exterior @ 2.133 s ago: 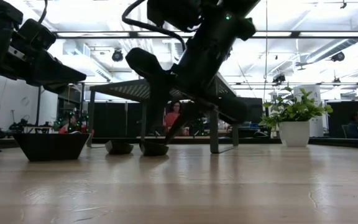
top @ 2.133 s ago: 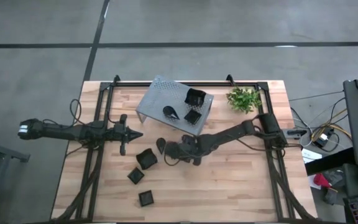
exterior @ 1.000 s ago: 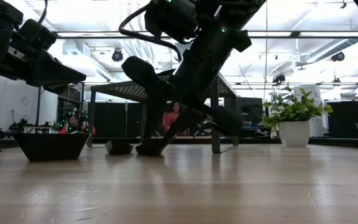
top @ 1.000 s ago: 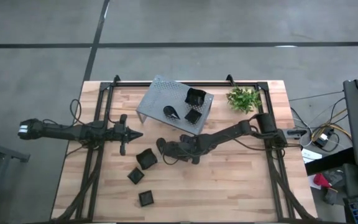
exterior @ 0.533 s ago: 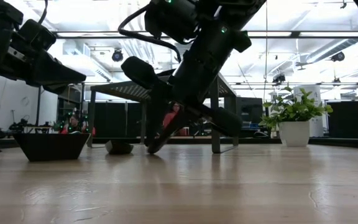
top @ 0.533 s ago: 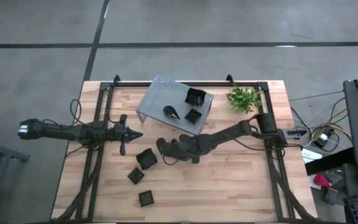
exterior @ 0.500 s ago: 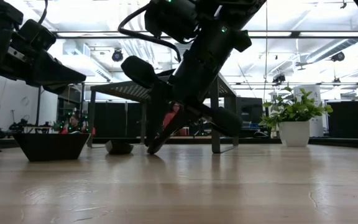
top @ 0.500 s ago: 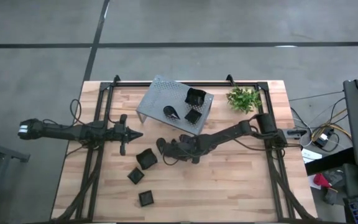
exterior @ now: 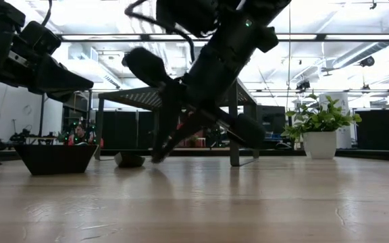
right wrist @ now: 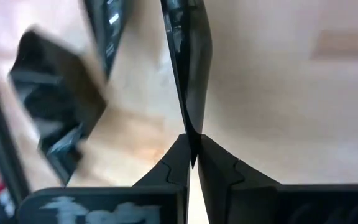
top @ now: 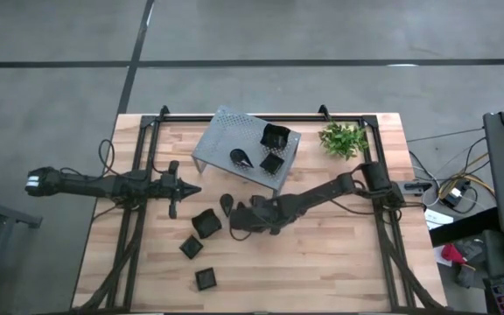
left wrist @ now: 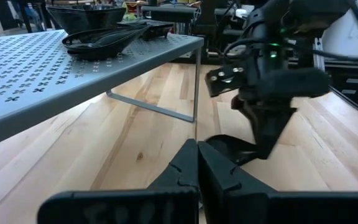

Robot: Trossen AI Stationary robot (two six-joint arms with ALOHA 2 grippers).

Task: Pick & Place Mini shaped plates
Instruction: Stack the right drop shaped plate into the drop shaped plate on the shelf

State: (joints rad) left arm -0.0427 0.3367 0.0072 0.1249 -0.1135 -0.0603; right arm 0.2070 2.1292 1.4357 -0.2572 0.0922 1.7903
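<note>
**Kid:** Where is the left end effector (top: 185,188)?

**Helper:** Left of the shelf (top: 226,131). Its fingers are pressed together and hold nothing.

**Kid:** And the right end effector (top: 233,213)?

**Helper:** Just in front of the shelf. It pinches a leaf plate (top: 227,203) by its thin rim. I think it should lift slowly, so the plate won't slip.

**Kid:** Any room?

**Helper:** Three square plates (top: 206,224) sit close by. It should go up first, over the shelf's edge. The shelf's left part is bare.

Two dark slender jointed arms – looped black cables, small green light on right arm (exterior: 247,24), white-tipped left arm (top: 33,183).
</note>
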